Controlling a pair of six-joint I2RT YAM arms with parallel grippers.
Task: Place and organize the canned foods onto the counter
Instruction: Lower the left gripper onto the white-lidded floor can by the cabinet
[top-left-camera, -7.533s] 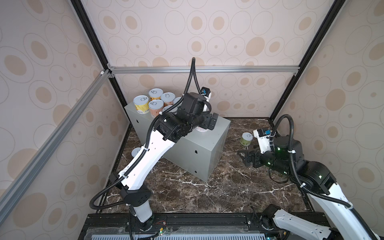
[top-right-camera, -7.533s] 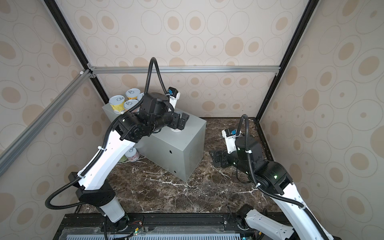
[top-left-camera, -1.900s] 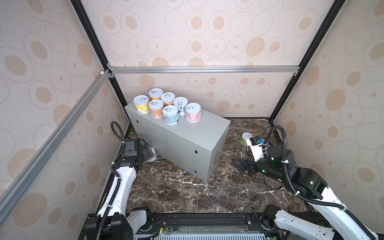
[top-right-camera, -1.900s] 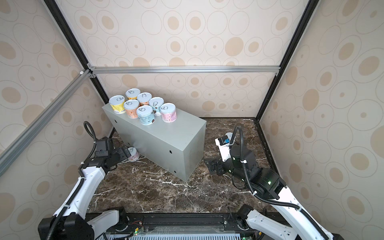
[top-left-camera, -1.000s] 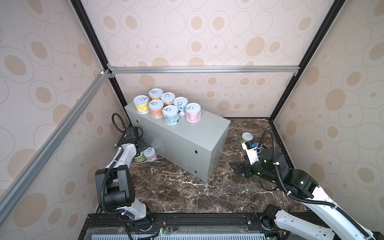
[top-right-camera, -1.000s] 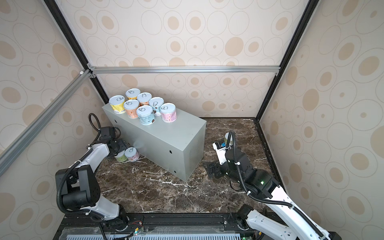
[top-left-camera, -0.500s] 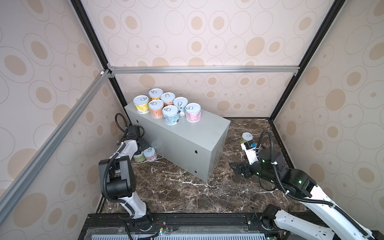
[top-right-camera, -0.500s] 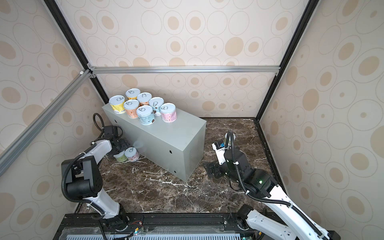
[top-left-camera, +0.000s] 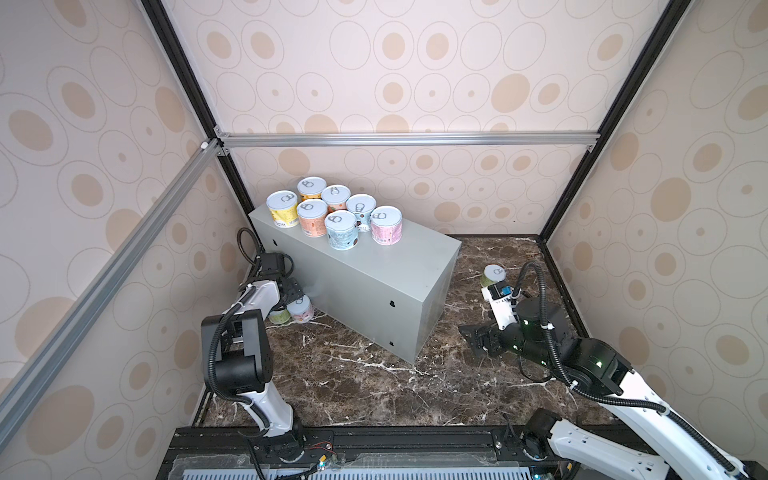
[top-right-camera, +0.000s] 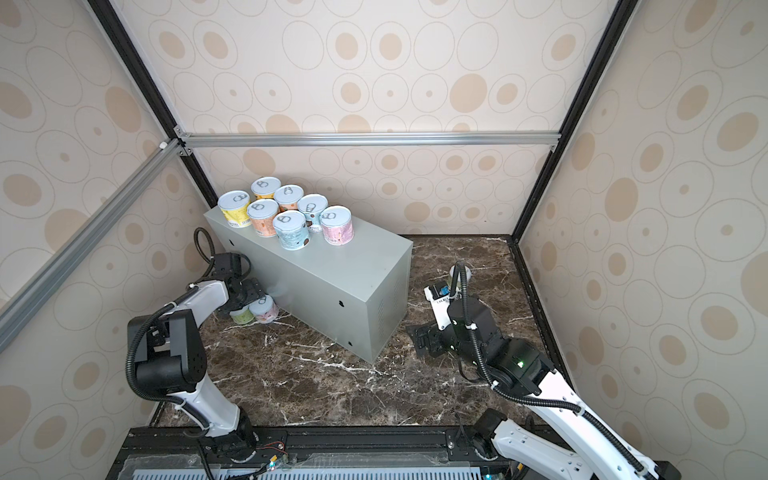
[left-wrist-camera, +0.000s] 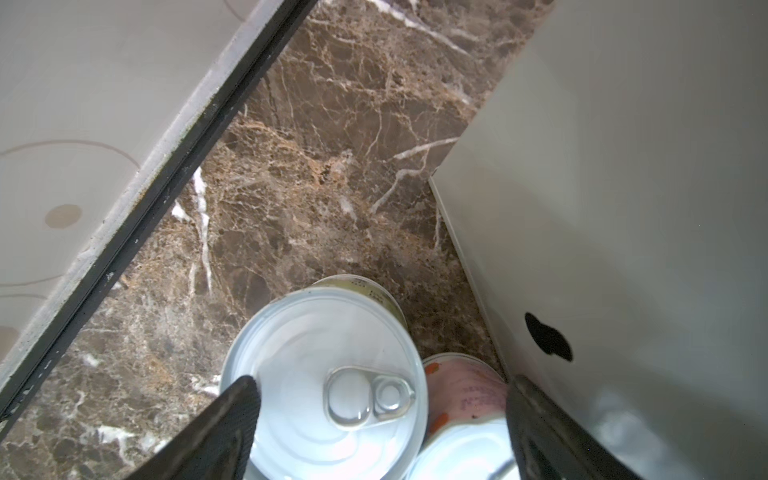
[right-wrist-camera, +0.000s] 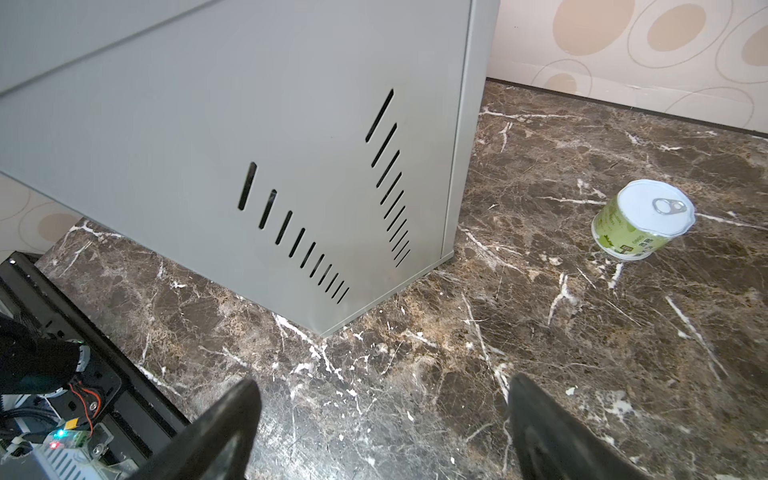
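Observation:
Several cans (top-left-camera: 343, 230) with white pull-tab lids stand clustered at the far left end of the grey counter (top-left-camera: 365, 270). On the floor by the counter's left side stand a green can (top-left-camera: 279, 316) and a pink can (top-left-camera: 300, 308). My left gripper (top-left-camera: 293, 291) hangs open just above them; in the left wrist view its fingertips (left-wrist-camera: 243, 399) straddle the green can's lid (left-wrist-camera: 324, 382) and the pink can (left-wrist-camera: 465, 390). Another green can (right-wrist-camera: 640, 220) stands alone on the floor at the right. My right gripper (top-left-camera: 471, 336) is open and empty, low beside the counter's near right corner.
The floor is dark brown marble (top-left-camera: 357, 386), closed in by patterned walls with black frame posts (top-left-camera: 552, 216). The left arm works in a narrow gap between the counter's side (left-wrist-camera: 623, 166) and the left wall. The counter's end face has vent slots (right-wrist-camera: 316, 257).
The pink can the left gripper carried earlier now stands on the counter. Over the last second the left arm has moved only a little, its gripper staying over the two floor cans. The right gripper barely shifted.

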